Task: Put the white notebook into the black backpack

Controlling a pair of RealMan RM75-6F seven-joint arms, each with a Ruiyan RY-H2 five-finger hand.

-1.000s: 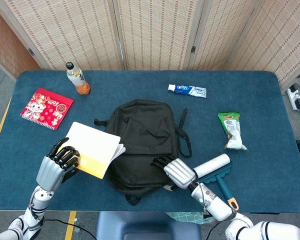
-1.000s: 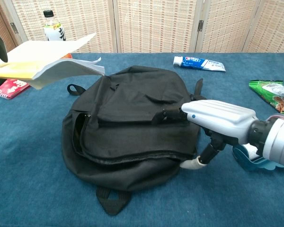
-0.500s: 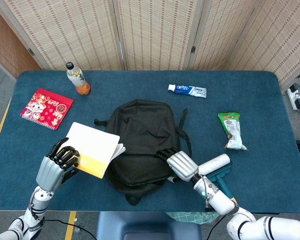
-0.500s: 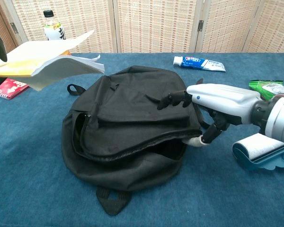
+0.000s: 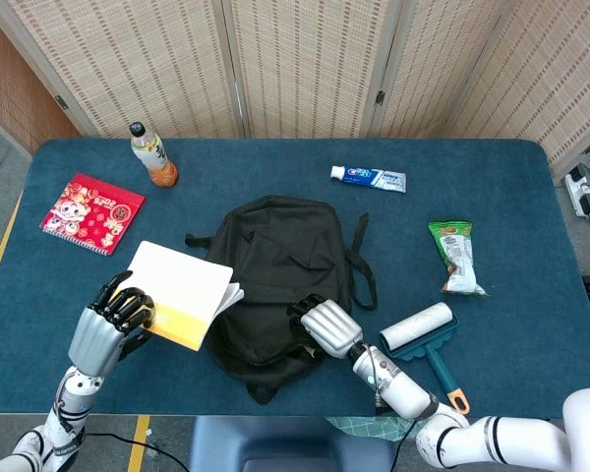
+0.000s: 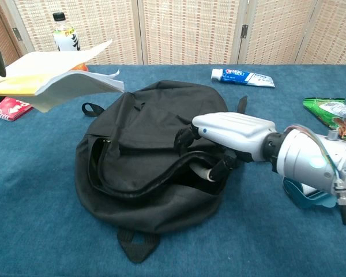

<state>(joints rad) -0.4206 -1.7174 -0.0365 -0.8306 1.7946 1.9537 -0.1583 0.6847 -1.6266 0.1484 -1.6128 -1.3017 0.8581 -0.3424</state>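
left hand (image 5: 106, 329): seen at the left front of the table (image 5: 511, 187); its fingers are closed on the near left edge of the white notebook (image 5: 182, 292), which is gripped and held off the table.
white notebook: held open and raised, pages fanned, the loose page edges turned toward the bag; in the chest view it is seen above table level, up and to the left of the bag, clear of the fabric. Its long axis is judged to run slantwise from the left hand toward the bag's left flank.
black backpack (image 5: 280, 285): lying flat mid-table, straps toward the far side, the zipped mouth along its near edge. The mouth is seen parted in the chest view, a dark gap running under the lifted flap from the left side round toward the right.
right hand (image 5: 326, 326): set on the near right part of the backpack; its fingers are curled over the upper lip of the opening and the flap is gripped and held up. The thumb appears tucked under the flap.
deciding relation: the opening lies to the right of and below the notebook's free edge, so the left hand is the nearer one for the insertion; the notebook is judged to need lowering and sliding rightward, leading edge first, into the gap.
risk: the fanned pages may catch on the zipper lip.
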